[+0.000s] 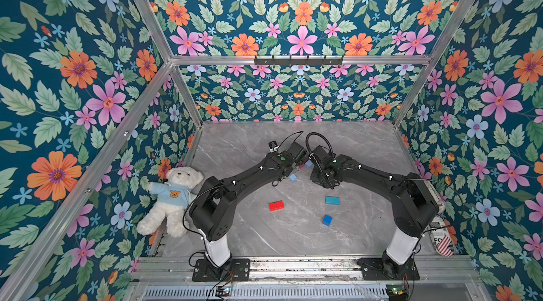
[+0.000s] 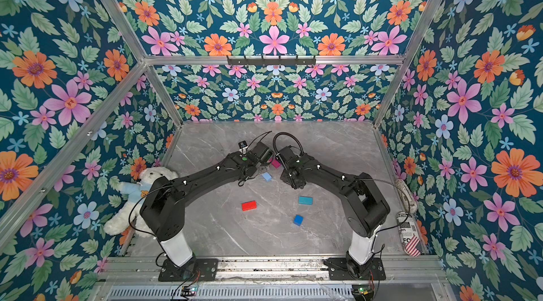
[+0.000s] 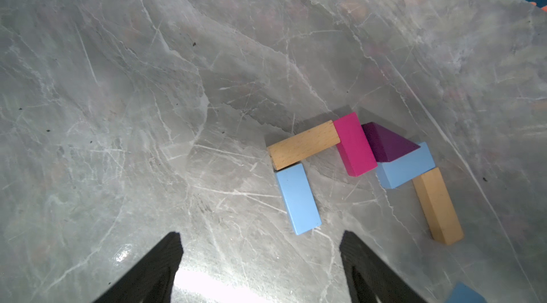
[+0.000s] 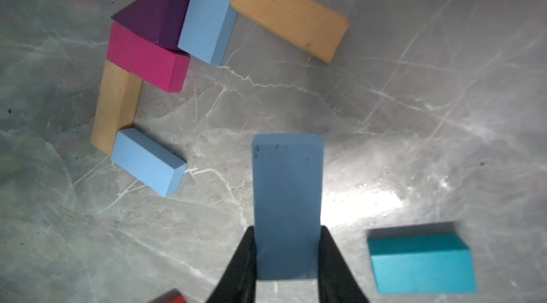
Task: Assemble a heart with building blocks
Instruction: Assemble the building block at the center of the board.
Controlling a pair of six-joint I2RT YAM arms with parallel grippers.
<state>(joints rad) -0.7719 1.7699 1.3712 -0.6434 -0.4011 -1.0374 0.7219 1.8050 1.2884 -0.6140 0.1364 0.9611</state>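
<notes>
**Visitor:** The right tool (image 4: 287,229) pinches a blue brick (image 4: 287,198) across its width, and the left tool (image 3: 261,236) is spread and empty. How will the blocks handle?

**Technician:** Light, rigid and slick-painted, I'd judge, so take them by the flat sides. The half-built heart (image 3: 305,144) sits on the bench (image 1: 293,240): two tan bricks (image 4: 288,14), two light blue bricks (image 4: 207,11), one magenta brick (image 4: 145,59), one purple wedge (image 4: 154,11). Loose nearby are one red brick (image 1: 276,205), one teal brick (image 1: 332,200) and one dark blue cube (image 1: 327,220).

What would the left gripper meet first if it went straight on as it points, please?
Probably the nearer light blue block, ahead inside the span of the open left gripper; depth is unclear, so the table might come first.
</notes>
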